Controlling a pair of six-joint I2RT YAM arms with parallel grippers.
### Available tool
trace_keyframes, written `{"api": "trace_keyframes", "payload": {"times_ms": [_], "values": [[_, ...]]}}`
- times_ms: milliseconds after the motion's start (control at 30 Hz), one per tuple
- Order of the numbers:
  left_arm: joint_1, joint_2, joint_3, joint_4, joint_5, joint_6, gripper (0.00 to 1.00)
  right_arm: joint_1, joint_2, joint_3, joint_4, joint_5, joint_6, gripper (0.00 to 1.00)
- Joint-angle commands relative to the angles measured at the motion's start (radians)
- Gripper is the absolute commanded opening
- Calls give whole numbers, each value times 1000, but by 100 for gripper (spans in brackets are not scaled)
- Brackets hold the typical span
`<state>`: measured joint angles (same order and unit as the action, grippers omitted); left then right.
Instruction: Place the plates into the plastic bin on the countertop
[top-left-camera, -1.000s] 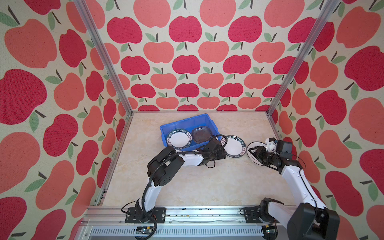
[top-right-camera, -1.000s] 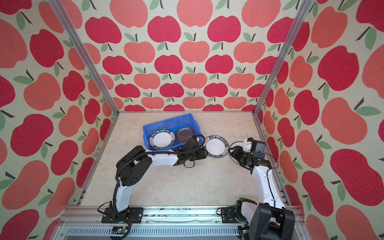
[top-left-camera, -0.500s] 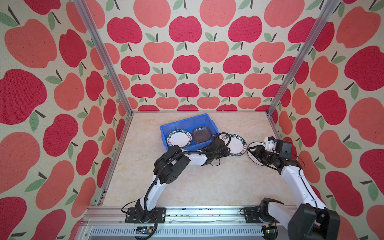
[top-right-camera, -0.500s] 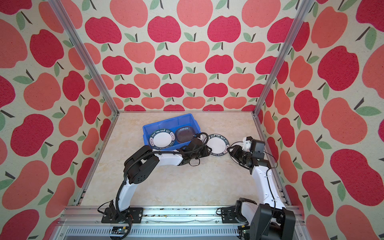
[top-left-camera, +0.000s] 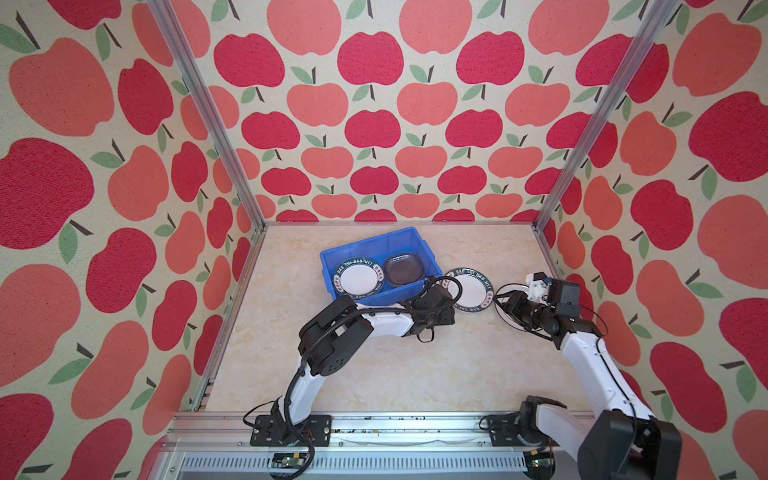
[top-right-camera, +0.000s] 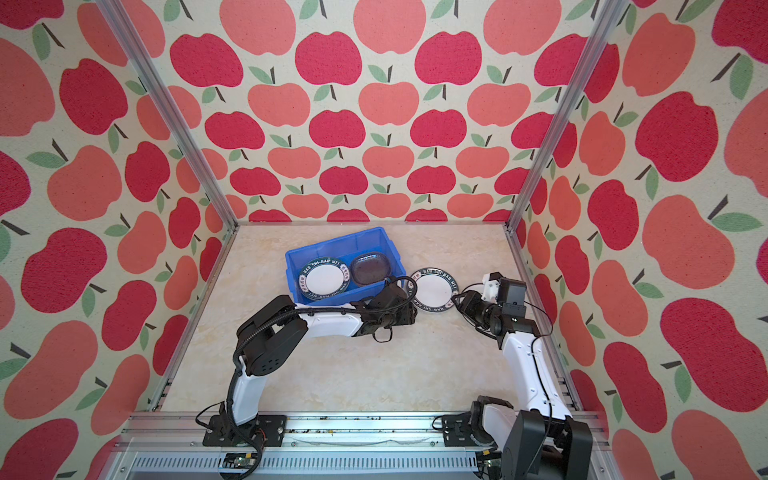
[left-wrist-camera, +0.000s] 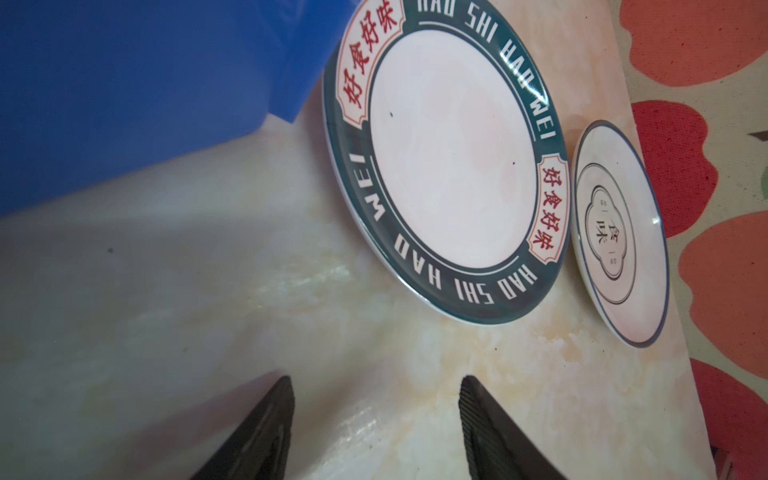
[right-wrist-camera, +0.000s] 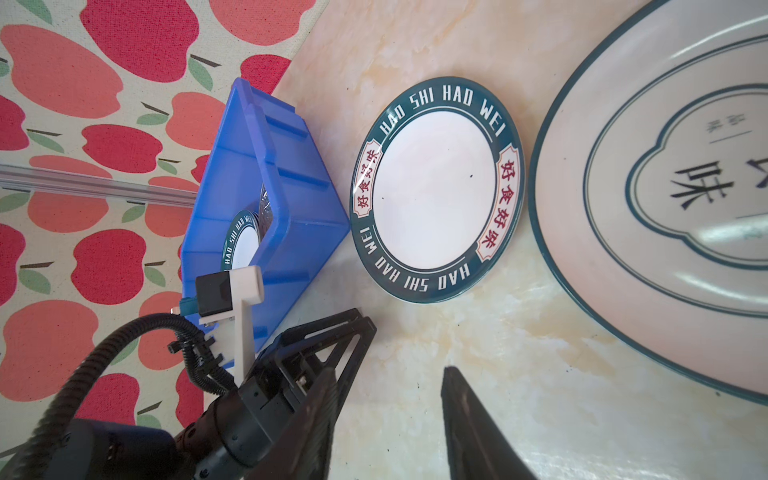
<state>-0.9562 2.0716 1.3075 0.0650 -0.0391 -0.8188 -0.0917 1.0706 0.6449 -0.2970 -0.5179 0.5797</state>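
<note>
The left claw (left-wrist-camera: 376, 380) and right claw (right-wrist-camera: 388, 374) are both apart and empty, and a green-rimmed plate (top-left-camera: 469, 289) lies on the bench (top-left-camera: 374, 365) just beside the blue bin (top-left-camera: 374, 245), which holds a round plate (top-left-camera: 358, 279) and a glass plate (top-left-camera: 404, 270).

The countertop (top-left-camera: 374, 374) carries the bin (top-left-camera: 374, 249) far in the middle, a green-rimmed plate (top-left-camera: 471, 289) just right of it, and an emblem plate (left-wrist-camera: 619, 232) further right.

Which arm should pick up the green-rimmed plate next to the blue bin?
Left. The left end effector is open and empty, aimed at the green-rimmed plate beside the blue bin. The right end effector sits by the emblem plate instead.
</note>
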Motion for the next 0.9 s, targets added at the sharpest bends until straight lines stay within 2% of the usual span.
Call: {"api": "trace_keyframes", "payload": {"times_ms": [0, 333, 533, 867], "values": [[43, -74, 19, -97, -15, 82, 68, 2, 50, -40, 61, -31, 54, 44], [110, -293, 129, -264, 93, 172, 78, 62, 134, -117, 245, 69, 247, 39], [161, -399, 51, -207, 160, 139, 80, 79, 217, -151, 302, 133, 294, 39], [224, -446, -77, -105, 223, 116, 82, 111, 347, -165, 434, 204, 324, 38]]}}
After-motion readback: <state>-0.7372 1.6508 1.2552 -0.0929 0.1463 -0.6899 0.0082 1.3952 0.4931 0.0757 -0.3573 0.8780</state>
